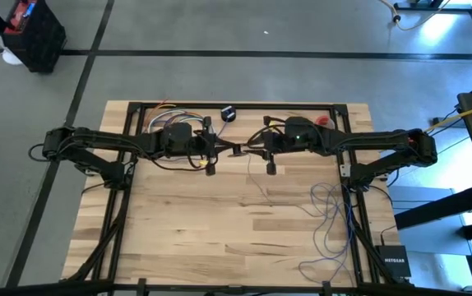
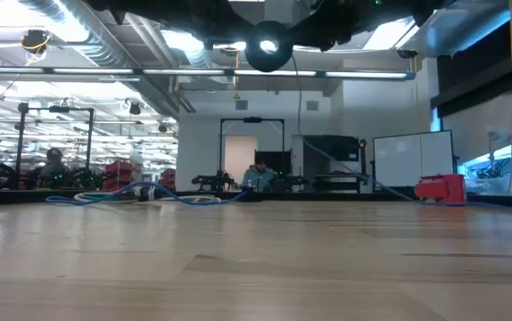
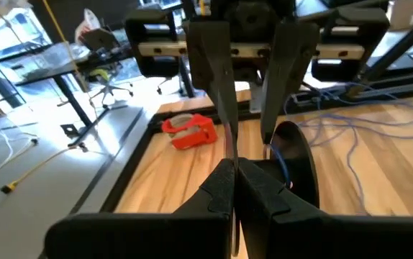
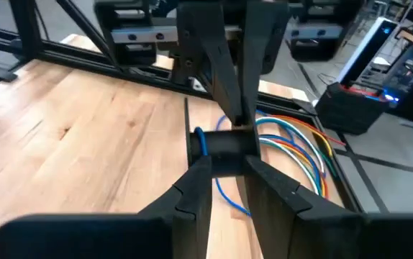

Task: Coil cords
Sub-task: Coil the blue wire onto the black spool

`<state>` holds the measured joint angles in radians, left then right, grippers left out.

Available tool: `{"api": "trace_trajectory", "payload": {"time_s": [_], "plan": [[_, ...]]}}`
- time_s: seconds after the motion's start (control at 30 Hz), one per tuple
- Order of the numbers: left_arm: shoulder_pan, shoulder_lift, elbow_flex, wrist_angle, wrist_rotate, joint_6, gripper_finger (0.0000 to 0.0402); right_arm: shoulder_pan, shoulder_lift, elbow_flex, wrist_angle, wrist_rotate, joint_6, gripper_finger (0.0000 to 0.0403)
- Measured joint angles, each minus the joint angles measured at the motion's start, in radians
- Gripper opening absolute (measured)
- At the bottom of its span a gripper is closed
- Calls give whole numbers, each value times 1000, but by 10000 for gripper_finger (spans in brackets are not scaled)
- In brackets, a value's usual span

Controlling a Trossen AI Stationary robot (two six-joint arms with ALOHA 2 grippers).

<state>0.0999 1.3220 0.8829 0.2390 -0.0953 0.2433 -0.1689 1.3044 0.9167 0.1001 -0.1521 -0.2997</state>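
The left tool [image 4: 224, 169] clamped the black puck [image 4: 224, 147] at frame centre; the right tool [image 3: 235, 180] was part open beside it, the cord [image 1: 330, 222] mostly loose at the desk's [image 1: 219, 222] lower right, coiling barely begun.

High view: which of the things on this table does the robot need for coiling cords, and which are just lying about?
In the job:
bluish cord in loose loops
black puck, gripped by the left pincer
right pincer, part open, facing it

Lying about:
red tape dispenser
bundle of coloured wires
small black object at the table's far edge
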Motion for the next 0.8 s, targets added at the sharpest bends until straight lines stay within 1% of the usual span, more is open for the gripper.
{"api": "trace_trajectory", "payload": {"time_s": [0.23,0.37,0.47,0.53,0.6,0.67,0.8], "plan": [[-1,0,0,-12,3,1,1,3,-9,0,7,-10,11,88],[0,2,0,-23,16,3,1,40,-53,36,-9,-24,10,88],[-6,2,0,-15,34,19,1,47,-68,41,-41,18,1,88],[-14,2,0,-11,66,32,1,43,-64,19,-62,30,3,88],[-22,2,0,-11,85,48,1,42,-46,-1,-30,25,4,88],[-23,2,0,-10,89,48,1,44,-25,-6,-1,-4,-1,88],[-22,2,0,-6,84,46,1,43,-6,-6,16,-10,-4,88]]}}
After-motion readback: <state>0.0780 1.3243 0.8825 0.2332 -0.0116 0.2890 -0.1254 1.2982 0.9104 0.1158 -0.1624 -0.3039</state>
